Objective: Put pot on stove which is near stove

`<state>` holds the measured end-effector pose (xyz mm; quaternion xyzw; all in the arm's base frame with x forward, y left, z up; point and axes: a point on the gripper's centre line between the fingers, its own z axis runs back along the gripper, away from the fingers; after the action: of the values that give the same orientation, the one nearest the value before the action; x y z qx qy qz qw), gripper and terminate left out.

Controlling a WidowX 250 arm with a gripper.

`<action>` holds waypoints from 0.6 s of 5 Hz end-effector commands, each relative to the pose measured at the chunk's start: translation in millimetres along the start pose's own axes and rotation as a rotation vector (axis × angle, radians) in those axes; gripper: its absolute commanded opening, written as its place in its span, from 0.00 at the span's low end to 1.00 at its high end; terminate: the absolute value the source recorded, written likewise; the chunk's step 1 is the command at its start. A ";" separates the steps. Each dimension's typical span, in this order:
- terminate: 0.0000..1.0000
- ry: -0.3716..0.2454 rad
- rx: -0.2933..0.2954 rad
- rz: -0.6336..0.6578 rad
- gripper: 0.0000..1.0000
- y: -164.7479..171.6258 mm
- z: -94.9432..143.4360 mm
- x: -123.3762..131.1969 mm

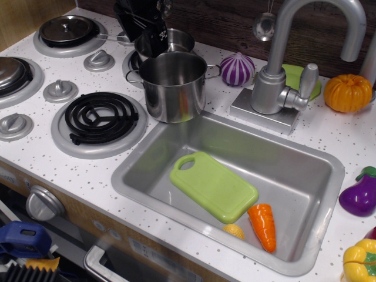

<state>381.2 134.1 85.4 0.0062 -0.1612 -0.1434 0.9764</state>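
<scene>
Standing beside the stove [98,118], the pot [174,86] sits just below the tool [154,40], whose jaw state is unclear.

pot [173,87] beside stove [100,121], tool [154,42] above

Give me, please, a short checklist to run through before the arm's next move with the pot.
1. Front right burner free of objects: ok, its coil is bare.
2. Pot upright: ok, standing on the counter between stove and sink.
3. Pot on stove: not ok, it stands just right of the ring.
4. Gripper holding pot: cannot tell; it sits above the back rim, jaws unclear.
5. Neighbours: not ok, a smaller pan stands right behind the pot.
6. Pot empty: ok, nothing visible inside.
</scene>
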 end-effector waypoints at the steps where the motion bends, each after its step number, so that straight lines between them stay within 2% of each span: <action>1: 0.00 0.000 0.000 0.000 1.00 0.0 0.0 0.0; 2: 0.00 0.007 -0.025 0.035 1.00 -0.9 -7.4 -1.9; 3: 0.00 0.000 -0.025 0.047 1.00 -1.3 -14.6 -1.7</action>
<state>382.4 128.3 53.8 -0.0293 -0.1470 -0.1194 0.9815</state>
